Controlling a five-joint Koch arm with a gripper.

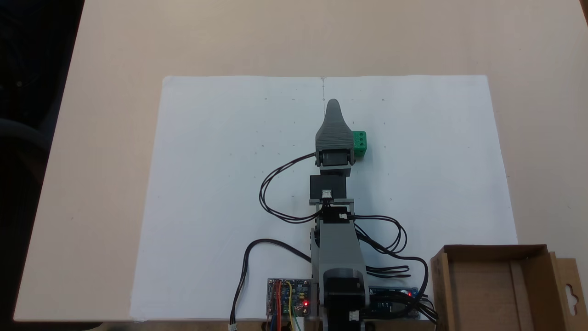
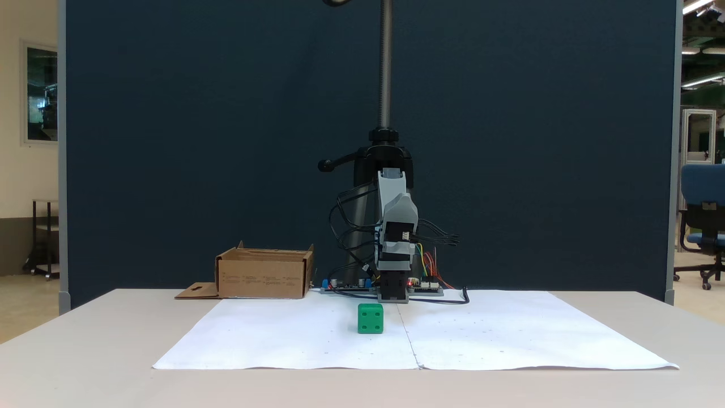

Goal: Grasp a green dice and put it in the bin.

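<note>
Green dice (image 2: 370,318) on white paper (image 1: 220,184) (four pips facing camera), untouched.

Lab or office: blue partition panel (image 2: 510,141), office chair (image 2: 702,218), ceiling strip lights (image 2: 699,5).

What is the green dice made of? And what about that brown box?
The green dice looks like hard plastic: an even bright colour, crisp edges and round sunken pips. The bin looks like plain brown cardboard: matte, with thin folded walls and a flap with a cut-out hole.
</note>
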